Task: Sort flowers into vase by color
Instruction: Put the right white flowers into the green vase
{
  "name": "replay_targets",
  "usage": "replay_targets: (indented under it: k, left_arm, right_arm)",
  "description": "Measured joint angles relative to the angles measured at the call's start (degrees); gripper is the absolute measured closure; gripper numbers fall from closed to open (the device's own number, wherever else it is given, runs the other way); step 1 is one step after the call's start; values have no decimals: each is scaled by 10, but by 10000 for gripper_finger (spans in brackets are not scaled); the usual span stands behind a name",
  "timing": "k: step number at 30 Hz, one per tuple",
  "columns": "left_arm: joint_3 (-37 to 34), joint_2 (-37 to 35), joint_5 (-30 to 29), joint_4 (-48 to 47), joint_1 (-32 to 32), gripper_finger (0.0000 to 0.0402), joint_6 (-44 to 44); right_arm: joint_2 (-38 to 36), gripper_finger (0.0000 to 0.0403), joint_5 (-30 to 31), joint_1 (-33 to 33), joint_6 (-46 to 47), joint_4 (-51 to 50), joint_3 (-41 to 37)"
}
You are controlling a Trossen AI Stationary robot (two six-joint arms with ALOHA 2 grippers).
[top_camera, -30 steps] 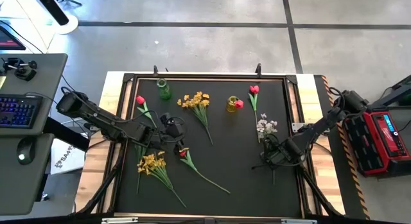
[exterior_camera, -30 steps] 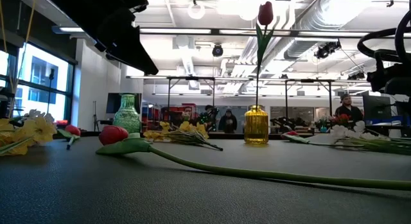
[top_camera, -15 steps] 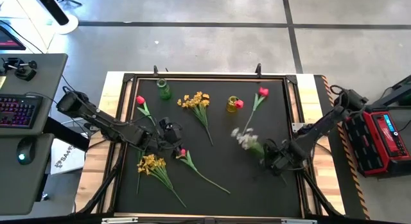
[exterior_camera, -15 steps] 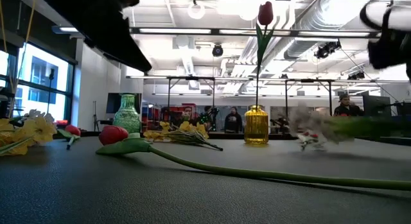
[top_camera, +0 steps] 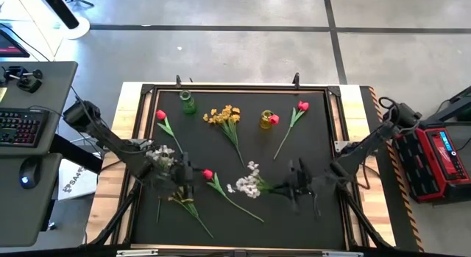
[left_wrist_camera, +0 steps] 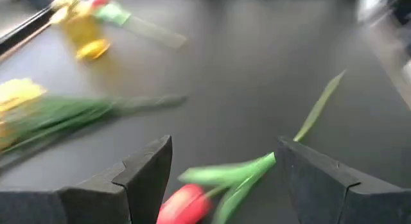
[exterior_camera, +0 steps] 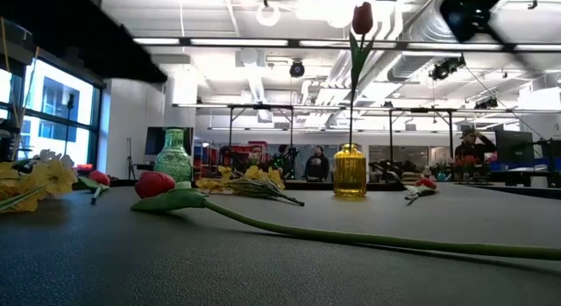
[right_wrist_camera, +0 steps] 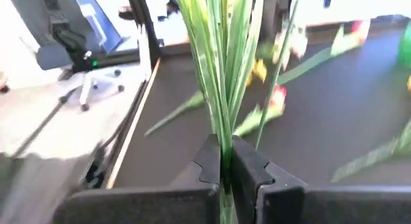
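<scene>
Your right claw (right_wrist_camera: 226, 161) is clamped on the green stems of a white-blossomed artificial sprig (top_camera: 249, 182), held over the black surface (top_camera: 316, 139). Your left claw (left_wrist_camera: 225, 166) gapes above a red tulip (left_wrist_camera: 183, 203), seemingly not touching it.

My two arms are dark, slim and jointed. Each hand (left_wrist_camera: 221, 179) ends in two blocky, matte black fingers (right_wrist_camera: 247, 166).

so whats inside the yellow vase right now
One red tulip stands upright in the yellow vase, its stem rising from the neck. From above, a red bloom shows at the vase's mouth. How far down the stem reaches cannot be seen through the ribbed glass.
</scene>
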Motion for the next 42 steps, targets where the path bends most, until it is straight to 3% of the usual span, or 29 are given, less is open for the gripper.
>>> replay_targets:
  k: [4,6,8,18,22,29,42]
  left_arm:
    - [-87,13,61,326,16,140,135]
    - [-107,30,90,418,33,140,186]
    - [-105,47,116,452,53,140,228]
    - [15,164,201,462,130,140,341]
    - [64,209,222,462,157,140,348]
    - [140,270,310,461,199,142,336]
    - [162,264,336,461,208,245,344]
  right_arm:
    - [28,402,-76,-54,-111,117,-1]
    - [47,402,-122,-79,-145,176,-1]
    - [66,402,-156,-100,-169,225,-1]
    - [119,403,-199,-157,-213,345,1]
    - [119,403,-200,-162,-234,363,1]
    - [119,403,-199,-162,-243,376,2]
    - [119,403,-197,-162,-239,366,2]
